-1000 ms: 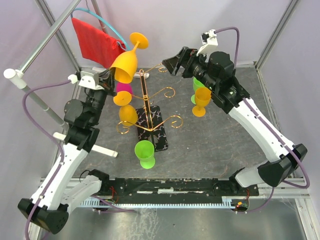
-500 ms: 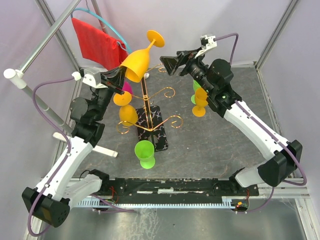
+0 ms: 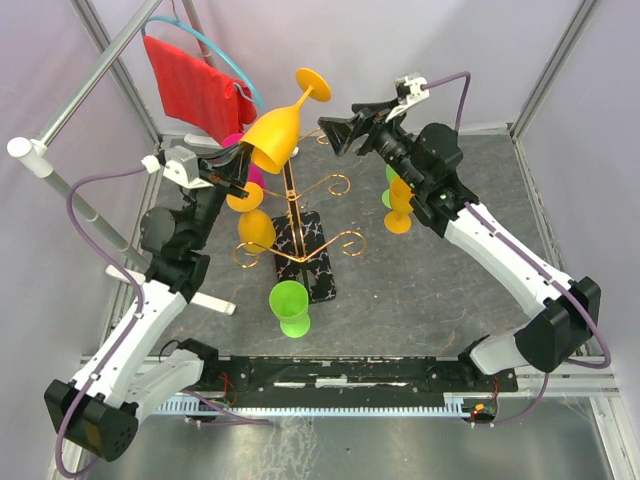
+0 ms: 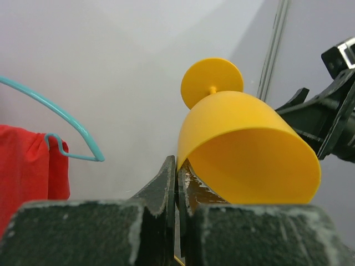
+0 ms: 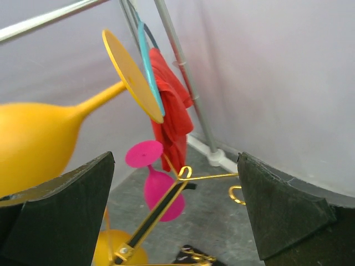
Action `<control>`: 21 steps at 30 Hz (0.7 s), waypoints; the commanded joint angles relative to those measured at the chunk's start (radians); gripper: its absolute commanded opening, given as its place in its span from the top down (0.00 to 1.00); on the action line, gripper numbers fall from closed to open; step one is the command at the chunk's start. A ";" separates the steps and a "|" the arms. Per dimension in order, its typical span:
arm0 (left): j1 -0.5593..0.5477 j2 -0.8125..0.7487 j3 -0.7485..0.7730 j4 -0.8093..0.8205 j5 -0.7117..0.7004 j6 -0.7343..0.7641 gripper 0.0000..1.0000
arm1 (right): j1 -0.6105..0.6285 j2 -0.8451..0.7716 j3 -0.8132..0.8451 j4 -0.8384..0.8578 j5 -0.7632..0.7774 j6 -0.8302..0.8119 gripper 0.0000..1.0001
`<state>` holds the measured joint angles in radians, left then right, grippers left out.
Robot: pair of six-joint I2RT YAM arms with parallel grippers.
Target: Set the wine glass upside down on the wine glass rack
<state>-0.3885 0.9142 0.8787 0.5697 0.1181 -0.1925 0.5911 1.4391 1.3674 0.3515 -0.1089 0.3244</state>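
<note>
My left gripper (image 3: 243, 158) is shut on the rim of a yellow wine glass (image 3: 276, 133), held high and tilted above the top of the wine glass rack (image 3: 291, 203), with its foot (image 3: 313, 83) pointing up and to the right. In the left wrist view the fingers (image 4: 178, 167) pinch the rim of this wine glass (image 4: 244, 149). My right gripper (image 3: 338, 129) stands open just right of the glass with nothing in it. From the right wrist, the glass (image 5: 39, 138) shows at the left, beyond the open gripper (image 5: 176, 159).
On the gold rack (image 5: 183, 174) with its black marbled base (image 3: 310, 255) hang one yellow glass (image 3: 256, 230) and a pink one (image 5: 161, 188). A green glass (image 3: 290, 306) stands in front, with an orange one (image 3: 403, 200) at the right. A red cloth (image 3: 195, 90) hangs on a teal hanger (image 4: 72, 133) at the back left.
The left arm has swung the yellow glass to the right, tilting its foot further right. The right gripper has moved left toward the glass, still open.
</note>
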 commanded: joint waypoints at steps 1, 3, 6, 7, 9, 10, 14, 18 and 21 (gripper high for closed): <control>-0.002 -0.001 -0.058 0.228 0.000 0.046 0.97 | -0.003 -0.051 0.078 -0.005 -0.032 0.267 0.00; -0.002 0.011 -0.078 0.286 0.019 0.050 0.97 | -0.005 -0.052 0.088 0.005 -0.035 0.398 0.00; -0.004 0.035 -0.116 0.391 0.042 0.041 0.97 | -0.005 -0.039 0.091 0.056 -0.042 0.631 0.01; -0.005 0.041 -0.129 0.439 0.045 0.036 0.97 | -0.005 -0.030 0.088 0.086 -0.049 0.695 0.02; -0.007 0.054 -0.150 0.496 0.053 0.030 0.97 | -0.005 -0.008 0.086 0.150 -0.068 0.805 0.05; -0.010 0.059 -0.158 0.519 0.057 0.030 0.97 | -0.005 0.002 0.089 0.171 -0.074 0.844 0.06; -0.019 0.073 -0.183 0.587 0.064 0.015 0.97 | -0.003 0.039 0.116 0.181 -0.093 0.900 0.10; -0.035 0.076 -0.190 0.595 0.046 0.023 0.97 | 0.005 0.064 0.117 0.190 -0.095 0.923 0.12; -0.045 0.077 -0.192 0.595 0.032 0.044 0.97 | 0.014 0.084 0.122 0.201 -0.102 0.943 0.14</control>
<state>-0.4191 0.9936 0.6853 1.0733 0.1623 -0.1776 0.5922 1.5028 1.4395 0.4767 -0.1837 1.1969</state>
